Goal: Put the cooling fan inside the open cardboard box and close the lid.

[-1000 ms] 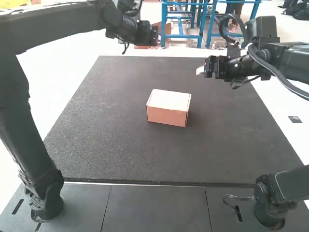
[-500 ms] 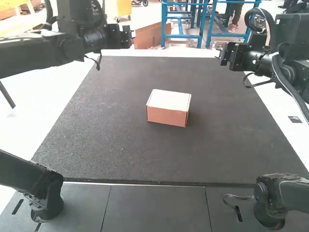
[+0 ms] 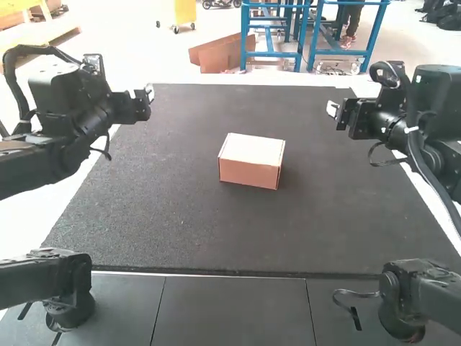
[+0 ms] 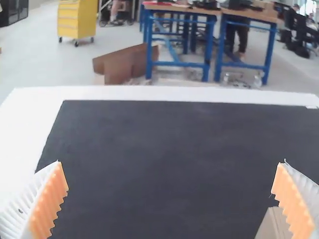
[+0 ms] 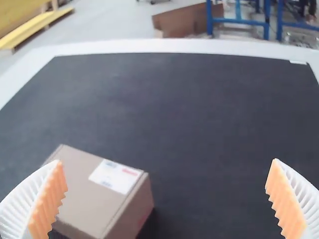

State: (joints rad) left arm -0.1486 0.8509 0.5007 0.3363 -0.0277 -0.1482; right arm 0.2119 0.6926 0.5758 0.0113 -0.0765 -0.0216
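The small brown cardboard box (image 3: 251, 160) sits closed on the black mat (image 3: 180, 216), so the task looks done, while the left gripper (image 3: 147, 94) and right gripper (image 3: 333, 109) gape empty.

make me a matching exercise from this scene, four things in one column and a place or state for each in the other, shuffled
Things
1. cardboard box
2. left gripper
3. right gripper
4. mat

Places and states
A. open, by the mat's right side
B. black, lying flat under the box
C. lid closed, at the middle of the mat
D. open, by the mat's left side

Pairs: 1-C, 2-D, 3-A, 4-B
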